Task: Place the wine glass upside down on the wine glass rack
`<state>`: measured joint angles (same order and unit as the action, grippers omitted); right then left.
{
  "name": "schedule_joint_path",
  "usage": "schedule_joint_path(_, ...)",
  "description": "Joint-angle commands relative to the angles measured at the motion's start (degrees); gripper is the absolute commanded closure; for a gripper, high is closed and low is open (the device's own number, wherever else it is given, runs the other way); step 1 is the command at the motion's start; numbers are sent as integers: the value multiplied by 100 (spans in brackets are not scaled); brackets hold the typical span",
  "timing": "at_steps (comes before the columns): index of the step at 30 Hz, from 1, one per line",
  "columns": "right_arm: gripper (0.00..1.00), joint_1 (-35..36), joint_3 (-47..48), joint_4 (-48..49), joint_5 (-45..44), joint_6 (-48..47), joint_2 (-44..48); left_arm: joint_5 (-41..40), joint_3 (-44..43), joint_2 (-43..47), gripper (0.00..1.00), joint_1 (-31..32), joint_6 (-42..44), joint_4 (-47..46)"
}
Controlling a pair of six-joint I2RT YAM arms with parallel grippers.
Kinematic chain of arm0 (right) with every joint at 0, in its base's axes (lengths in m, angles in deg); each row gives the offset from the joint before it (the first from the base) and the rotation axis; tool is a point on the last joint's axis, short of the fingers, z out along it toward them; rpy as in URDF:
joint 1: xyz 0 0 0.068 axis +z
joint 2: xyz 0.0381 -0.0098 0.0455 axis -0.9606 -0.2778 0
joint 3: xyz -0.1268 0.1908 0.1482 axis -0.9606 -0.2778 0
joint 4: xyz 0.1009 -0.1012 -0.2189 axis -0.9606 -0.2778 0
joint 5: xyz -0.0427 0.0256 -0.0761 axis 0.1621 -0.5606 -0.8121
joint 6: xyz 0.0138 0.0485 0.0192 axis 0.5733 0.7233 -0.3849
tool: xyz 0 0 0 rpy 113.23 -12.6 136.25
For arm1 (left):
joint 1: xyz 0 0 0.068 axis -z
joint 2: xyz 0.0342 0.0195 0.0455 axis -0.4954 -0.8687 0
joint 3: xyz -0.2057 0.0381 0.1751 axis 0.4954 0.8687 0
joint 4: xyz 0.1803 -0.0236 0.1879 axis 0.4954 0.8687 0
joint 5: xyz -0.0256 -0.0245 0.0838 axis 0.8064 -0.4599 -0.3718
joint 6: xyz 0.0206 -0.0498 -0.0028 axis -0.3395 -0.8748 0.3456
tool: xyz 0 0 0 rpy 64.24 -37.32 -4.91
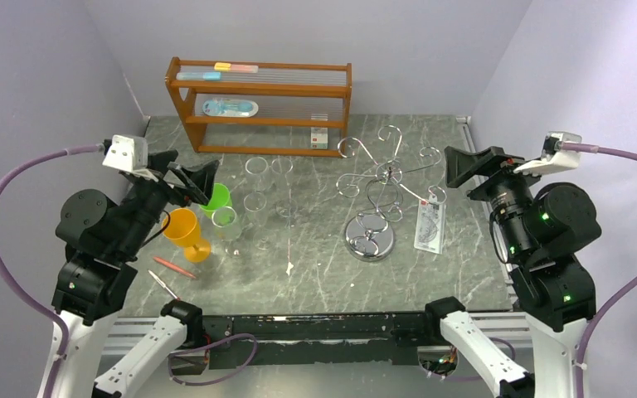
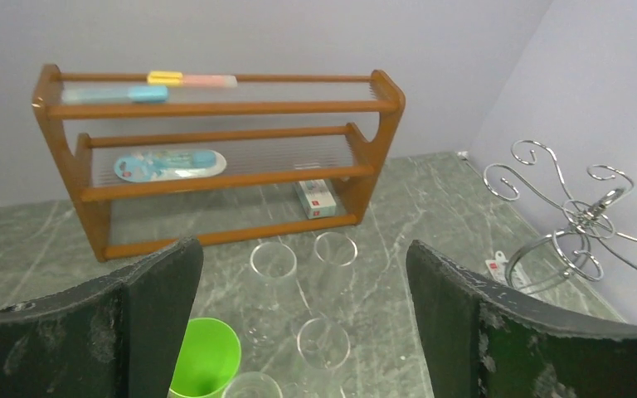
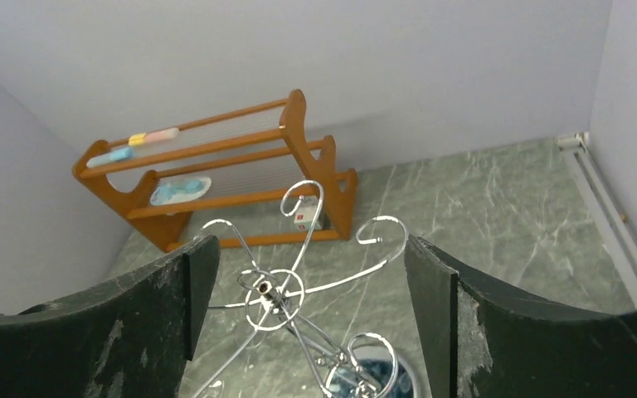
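Both spread, empty: left gripper [image 1: 197,178] faces clear stemmed wine glasses [image 1: 256,167], likely choosing; right gripper [image 1: 462,166] overlooks the chrome wire rack [image 1: 390,174].

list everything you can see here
table: 1, green marble, under everything
shelf: 1, brown wood, back
bars: 2, blue and yellow-pink, top shelf
blue pack: 1, blue, middle shelf
box: 1, white, shelf bottom
rack: 1, chrome, right of centre
glasses: about four, clear, centre
green cup: 1, green, left
orange cup: 1, orange, left, nearer
sticks: 2, reddish, near left
packet: 1, white, beside rack base
left gripper: 1, black, open, empty
right gripper: 1, black, open, empty
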<state>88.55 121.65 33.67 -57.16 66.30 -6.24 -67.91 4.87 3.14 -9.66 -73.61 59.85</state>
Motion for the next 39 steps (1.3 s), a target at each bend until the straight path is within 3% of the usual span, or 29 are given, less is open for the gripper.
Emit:
schedule_joint_path(1, 12, -39, 142, -763, -267, 275, -40, 355, 265, 189, 4, -52, -388, -139)
schedule_joint_path(12, 7, -44, 227, -2104, -87, 966, -288, 1374, 644, 251, 3, -52, -644, -39)
schedule_joint_path(18, 13, -44, -249, -2063, 1158, 1098, -416, 847, 649, -107, 4, -54, -851, 341)
schedule_joint_path(21, 13, -44, -619, -1516, 1506, 1174, -196, 797, 659, -426, 13, -52, -939, 513)
schedule_joint_path(26, 14, -39, -806, -1001, 644, 1441, 60, 978, 560, -1239, 45, -53, -1151, 614)
schedule_joint_path(28, 15, -39, -757, -795, 453, 1430, 52, 1183, 533, -1548, 50, -52, -1177, 557)
schedule_joint_path(36, 14, -44, -619, -472, 733, 1289, -376, 1792, 215, -2634, 48, -8, -1229, -190)
schedule_joint_path(39, 13, -44, -553, -743, 923, 1349, -614, 1641, 33, -2987, 41, 170, -1239, -324)
